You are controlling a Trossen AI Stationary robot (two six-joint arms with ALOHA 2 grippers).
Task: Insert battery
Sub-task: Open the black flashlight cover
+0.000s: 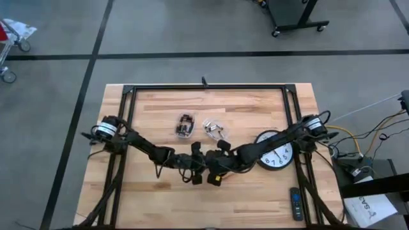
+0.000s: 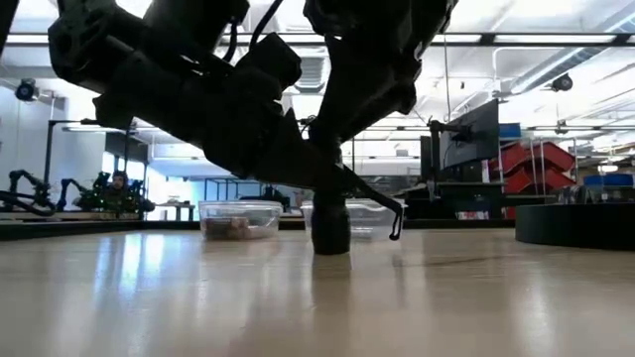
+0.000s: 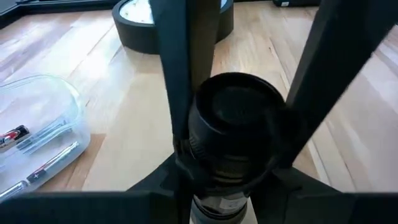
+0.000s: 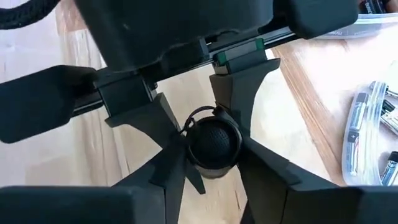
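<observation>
I have the wooden table (image 1: pixel 160 191) under both arms; the wall clock (image 1: pixel 276 151) lies flat near its right edge, and I place everything from it. The left gripper (image 3: pixel 233 149) and right gripper (image 4: pixel 211 149) meet well to the clock's left, near the table's middle; both sets of fingers are closed around the same upright black flashlight (image 2: pixel 331 226), its base on the wood. Two clear containers sit beyond the grippers, left of the clock; the nearer one (image 1: pixel 216 131) holds batteries (image 4: pixel 357 134); the farther one (image 1: pixel 185 126) holds dark items I cannot identify. A remote (image 1: pixel 296 204) lies just in front of the clock.
</observation>
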